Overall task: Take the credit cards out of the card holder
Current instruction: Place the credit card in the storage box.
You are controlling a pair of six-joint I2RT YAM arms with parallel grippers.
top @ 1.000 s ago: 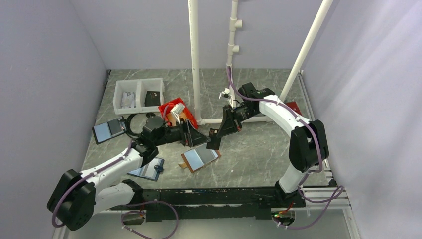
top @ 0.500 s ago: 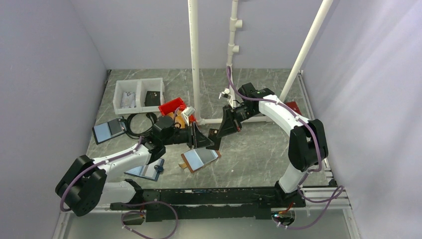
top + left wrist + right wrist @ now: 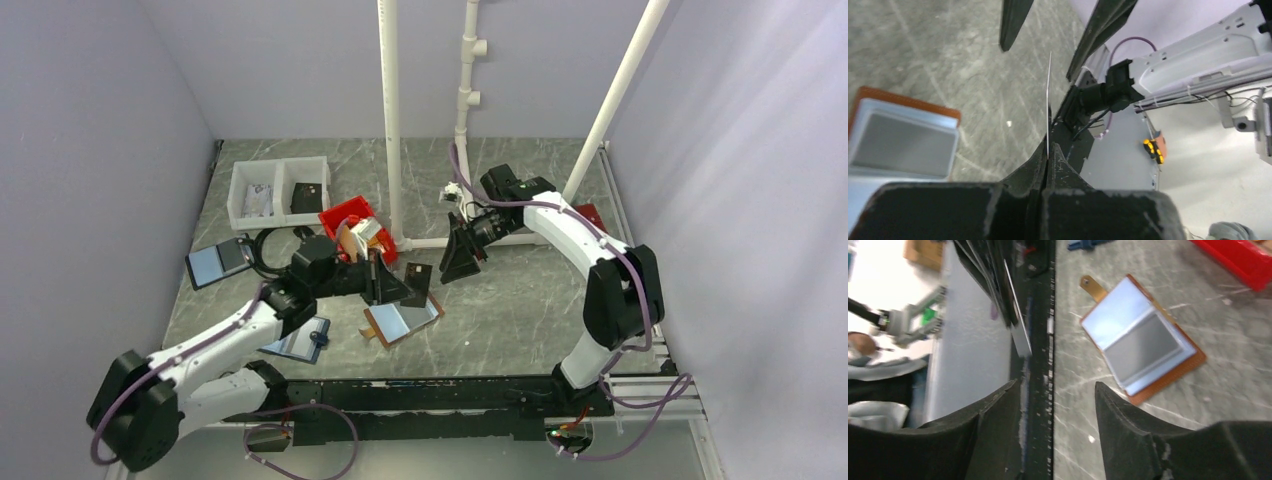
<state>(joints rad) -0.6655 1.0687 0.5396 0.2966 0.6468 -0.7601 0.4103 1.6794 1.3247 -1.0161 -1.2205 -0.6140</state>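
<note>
One card (image 3: 1049, 100) pinched edge-on in tight-closed left gripper (image 3: 1047, 151), just beside holder (image 3: 403, 320) | holder flat, open on table (image 3: 510, 320) | right gripper (image 3: 462, 257) spread, empty, near holder | risk: shallow pinch, so the card may twist or slip and drop.

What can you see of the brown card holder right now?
The card holder lies open and flat on the table. Brown leather-like cover with a small strap tab at one end; inside, one pale blue panel and one dark grey. Only the table touches it; the left gripper holds its card clear.
</note>
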